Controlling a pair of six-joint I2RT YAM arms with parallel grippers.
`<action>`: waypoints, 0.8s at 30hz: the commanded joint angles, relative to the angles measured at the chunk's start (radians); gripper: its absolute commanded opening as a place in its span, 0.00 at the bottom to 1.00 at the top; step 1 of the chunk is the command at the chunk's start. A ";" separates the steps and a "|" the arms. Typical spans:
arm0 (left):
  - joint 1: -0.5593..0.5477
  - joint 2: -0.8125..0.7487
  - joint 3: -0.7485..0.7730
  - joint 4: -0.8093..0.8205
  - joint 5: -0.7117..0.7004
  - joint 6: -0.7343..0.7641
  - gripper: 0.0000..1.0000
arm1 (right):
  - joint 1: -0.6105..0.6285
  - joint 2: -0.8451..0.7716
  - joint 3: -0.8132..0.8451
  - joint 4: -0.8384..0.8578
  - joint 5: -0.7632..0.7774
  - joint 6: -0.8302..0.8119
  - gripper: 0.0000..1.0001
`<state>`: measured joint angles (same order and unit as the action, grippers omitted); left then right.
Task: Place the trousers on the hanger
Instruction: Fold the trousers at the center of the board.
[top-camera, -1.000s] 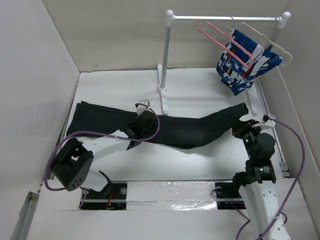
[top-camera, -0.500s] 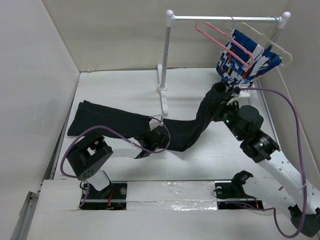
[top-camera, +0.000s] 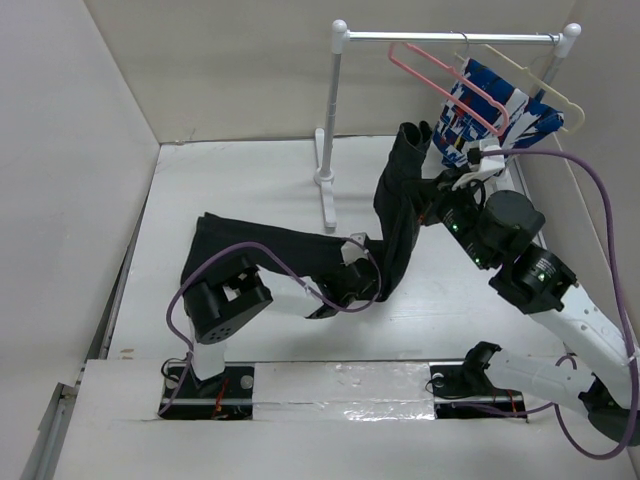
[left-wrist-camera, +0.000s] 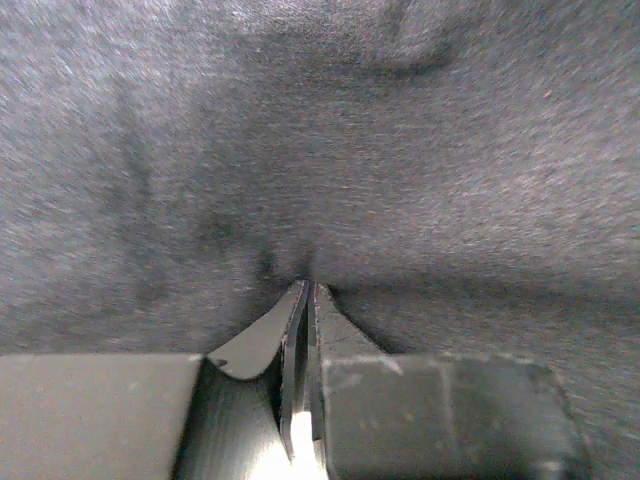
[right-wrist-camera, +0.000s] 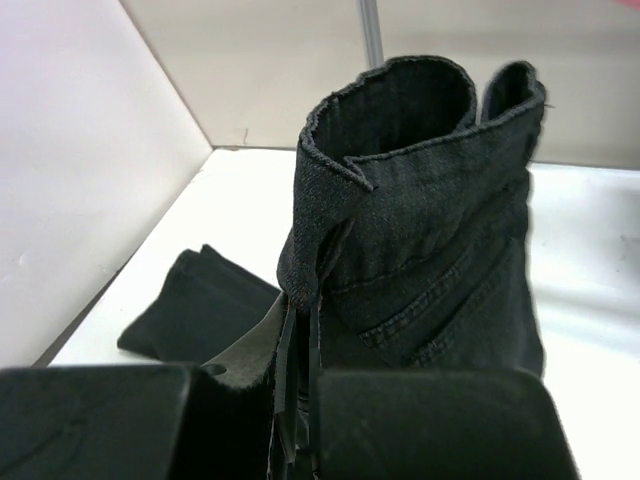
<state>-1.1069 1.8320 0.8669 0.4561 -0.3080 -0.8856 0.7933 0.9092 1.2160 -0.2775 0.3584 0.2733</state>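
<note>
Left gripper (top-camera: 366, 281) is low on the table (top-camera: 240, 180), jaws pressed together and pinching the trousers (top-camera: 280, 245) at a fold mid-length. In the left wrist view its fingers (left-wrist-camera: 262, 340) meet tip to tip with black cloth nipped between them, and the cloth fills everything ahead of them.

The leg end of the trousers lies flat on the table, out to the left of the left gripper and beyond it. From that pinch the cloth bends and climbs up and to the right toward the right gripper (top-camera: 424, 188).

Right gripper is off the table, jaws closed on the waist end of the trousers and holding it upright. In the right wrist view its fingers (right-wrist-camera: 245, 350) clamp the edge of the waistband. The open waist curls above the fingertips, and pocket stitching shows just right of them.

The hanger (top-camera: 496, 120), pink, hangs on the rail (top-camera: 450, 38) above and just beyond the right gripper. It is near the waist end, but I cannot tell whether they touch. The patterned garment (top-camera: 522, 112) on the cream hanger (top-camera: 545, 85) hangs right behind it. The rack post (top-camera: 334, 120) stands to the left of the raised waist.
</note>
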 joint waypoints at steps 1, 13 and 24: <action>-0.025 0.015 0.056 0.021 0.061 -0.001 0.00 | 0.006 -0.010 0.115 0.086 -0.007 -0.028 0.00; 0.165 -0.547 -0.064 -0.236 -0.063 0.146 0.56 | -0.003 0.091 0.135 0.139 -0.075 -0.019 0.00; 0.613 -1.174 0.078 -0.638 0.041 0.293 0.52 | 0.150 0.463 0.379 0.230 -0.012 -0.048 0.00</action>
<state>-0.5461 0.7025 0.8837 -0.0227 -0.3153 -0.6708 0.8852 1.2995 1.4975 -0.2188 0.3103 0.2485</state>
